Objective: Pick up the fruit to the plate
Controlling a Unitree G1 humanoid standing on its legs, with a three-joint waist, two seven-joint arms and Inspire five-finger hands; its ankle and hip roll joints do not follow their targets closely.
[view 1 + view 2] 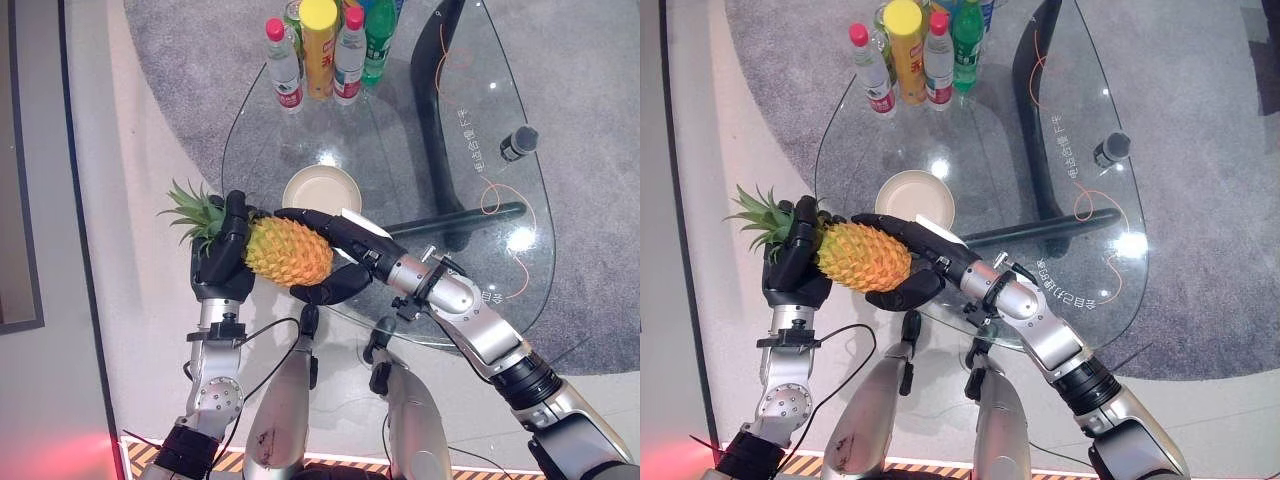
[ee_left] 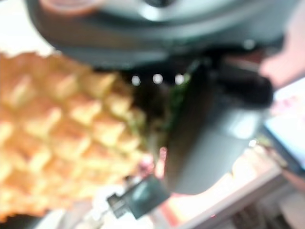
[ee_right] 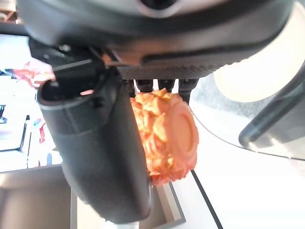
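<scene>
Both of my hands had the pineapple (image 1: 288,251) between them, held in the air at the near edge of the glass table (image 1: 400,150), above the pale floor on my left side of it. My left hand (image 1: 222,262) was at the crown end, its fingers curled up around the fruit where the body met the green leaves (image 1: 195,215), which stuck out to the left past the hand. In the left wrist view the yellow, knobbly skin lay right against the palm. My right hand (image 1: 335,245) reached in from the right and was open around the other end: the fingers ran over the top of the fruit and the thumb cupped it from below. In the right wrist view the round base of the fruit showed just past the thumb.

Beyond the pineapple, just behind my right fingers, the cream plate (image 1: 321,190) sat on the glass. Farther back stood a cluster of bottles (image 1: 325,45) with red, yellow and green caps. Off to the right, a small dark bottle (image 1: 518,144) lay on the glass, well apart from the rest.
</scene>
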